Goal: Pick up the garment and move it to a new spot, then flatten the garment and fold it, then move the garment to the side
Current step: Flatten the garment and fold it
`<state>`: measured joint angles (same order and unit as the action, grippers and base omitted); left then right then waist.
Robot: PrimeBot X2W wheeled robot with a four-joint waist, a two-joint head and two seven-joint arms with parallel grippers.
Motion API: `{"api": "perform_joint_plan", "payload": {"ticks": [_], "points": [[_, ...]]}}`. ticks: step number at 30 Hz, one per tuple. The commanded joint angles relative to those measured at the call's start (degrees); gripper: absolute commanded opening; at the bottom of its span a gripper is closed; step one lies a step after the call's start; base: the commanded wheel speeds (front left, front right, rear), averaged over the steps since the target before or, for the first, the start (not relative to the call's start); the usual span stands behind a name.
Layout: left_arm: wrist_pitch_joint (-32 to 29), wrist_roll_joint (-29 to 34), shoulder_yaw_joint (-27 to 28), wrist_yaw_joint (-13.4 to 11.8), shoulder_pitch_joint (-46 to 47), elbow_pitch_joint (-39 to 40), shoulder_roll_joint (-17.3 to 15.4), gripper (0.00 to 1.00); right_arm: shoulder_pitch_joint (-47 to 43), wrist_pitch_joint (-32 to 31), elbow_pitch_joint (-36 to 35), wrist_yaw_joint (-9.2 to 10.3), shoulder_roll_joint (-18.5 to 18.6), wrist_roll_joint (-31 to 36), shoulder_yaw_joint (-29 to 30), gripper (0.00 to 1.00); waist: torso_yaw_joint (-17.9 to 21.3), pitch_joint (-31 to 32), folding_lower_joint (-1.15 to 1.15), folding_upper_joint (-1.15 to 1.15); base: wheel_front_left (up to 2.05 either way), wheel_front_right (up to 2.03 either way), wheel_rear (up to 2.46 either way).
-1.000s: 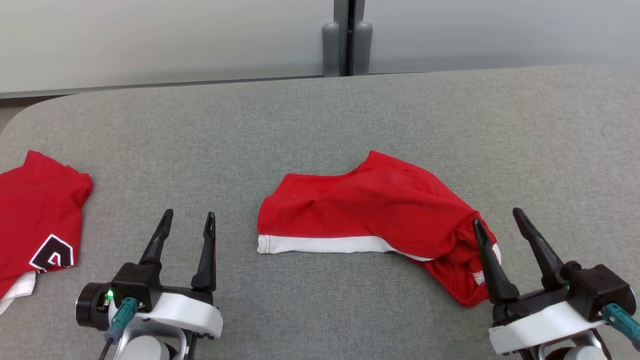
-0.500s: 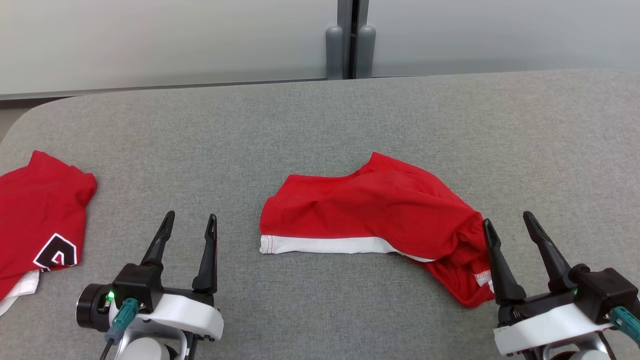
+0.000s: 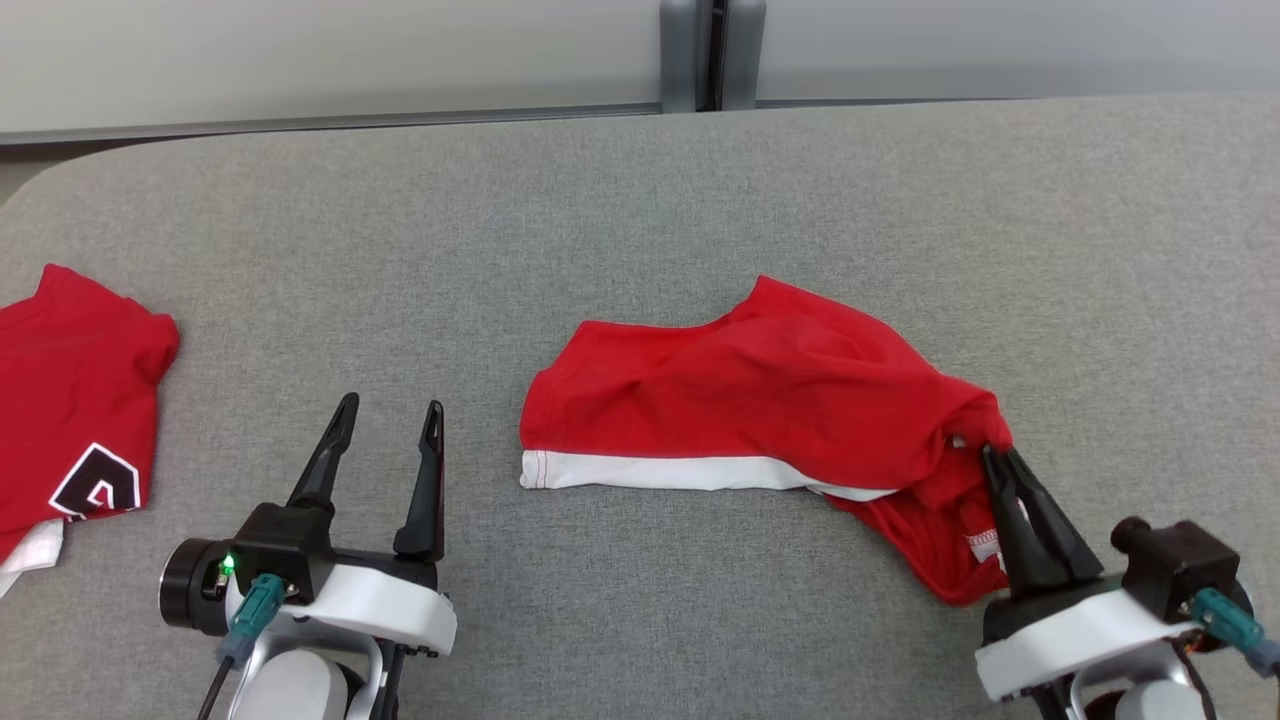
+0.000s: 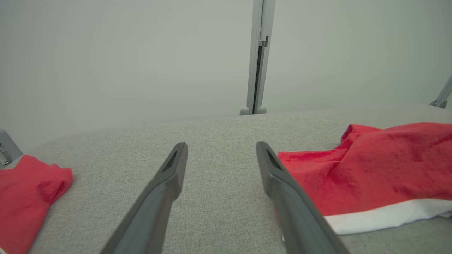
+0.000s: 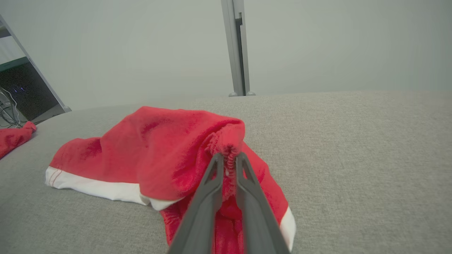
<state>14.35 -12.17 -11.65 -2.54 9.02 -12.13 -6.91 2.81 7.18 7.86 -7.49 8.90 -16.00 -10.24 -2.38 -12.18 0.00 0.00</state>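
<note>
The garment (image 3: 760, 400) is a crumpled red piece with a white band along its near edge, lying mid-table; it also fills the right of the left wrist view (image 4: 381, 165). My right gripper (image 3: 998, 456) is shut on a bunched fold at the garment's right end, and the right wrist view shows the red cloth (image 5: 166, 148) pinched between the fingertips of that gripper (image 5: 229, 158). To the garment's left, my left gripper (image 3: 388, 412) stands open over bare fabric, apart from the cloth, with nothing between its fingers (image 4: 173, 169).
A second red garment (image 3: 70, 400) with a black-and-white emblem lies at the table's left edge. The grey padded table (image 3: 640, 200) ends at a pale wall with a grey post (image 3: 712, 50) behind. Bare surface lies right of the right gripper.
My right gripper has closed its fingers on the garment's right end, bunching the cloth upward. The head camera has tilted down a little. My left gripper has stayed open and still.
</note>
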Motion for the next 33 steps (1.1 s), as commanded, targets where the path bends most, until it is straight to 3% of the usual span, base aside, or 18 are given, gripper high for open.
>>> {"api": "perform_joint_plan", "payload": {"ticks": [1, 12, 23, 24, 25, 26, 27, 33], "points": [[0.3, -0.3, 0.0, -0.2, 0.9, 0.0, -0.3, 1.0, 1.0, 0.7, -0.3, 0.0, 0.6, -0.1, -0.1, 0.0, 0.0, -0.5, 0.0, 0.0, 0.0, 0.0, 0.0], [0.6, 0.0, -0.9, 0.3, 4.7, 0.0, 0.2, 1.0, 11.2, -0.7, -1.4, 0.0, 4.5, -2.6, 2.5, 0.0, -1.8, -5.4, 0.0, 0.0, 0.0, 0.0, 0.0], [0.9, 0.2, -2.1, 1.0, 8.5, -1.4, 1.4, 1.0, 22.7, -3.6, 11.1, 0.0, 8.1, -7.9, 2.3, 0.0, -4.6, -10.3, 0.0, 0.0, 0.0, 0.0, 0.0], [0.9, 0.2, -2.1, 1.1, 8.6, -1.4, 1.5, 1.0, 23.4, -2.9, 12.3, 0.0, 8.2, -8.2, 2.2, 0.1, -4.7, -10.4, 0.0, 0.0, 0.0, 0.0, 0.0], [0.9, 0.3, -2.1, 1.1, 8.6, -1.4, 1.7, 1.0, 23.8, -2.5, 13.4, 0.0, 8.2, -8.4, 2.1, 0.45, -4.7, -10.5, 0.0, 0.0, 0.0, 0.0, 0.0], [0.9, 0.4, -2.1, 1.1, 8.7, -1.3, 1.7, 1.0, 24.2, -1.8, 14.3, 0.0, 8.1, -8.7, 2.1, 0.92, -4.6, -10.5, 0.0, 0.0, 0.0, 0.0, 0.0], [0.9, 0.4, -2.0, 1.2, 8.6, -1.3, 1.8, 1.0, 24.4, -1.0, 15.0, 0.0, 8.0, -8.9, 2.1, 1.0, -4.5, -10.5, 0.0, 0.0, 0.0, 0.0, 0.0], [0.9, 0.7, -0.9, 1.0, 7.6, -1.1, 1.6, 1.0, 23.1, 3.8, 14.6, 0.0, 7.9, -7.8, 2.7, 1.0, -3.2, -9.3, 0.0, 0.0, 0.0, 0.0, 0.0]]}}
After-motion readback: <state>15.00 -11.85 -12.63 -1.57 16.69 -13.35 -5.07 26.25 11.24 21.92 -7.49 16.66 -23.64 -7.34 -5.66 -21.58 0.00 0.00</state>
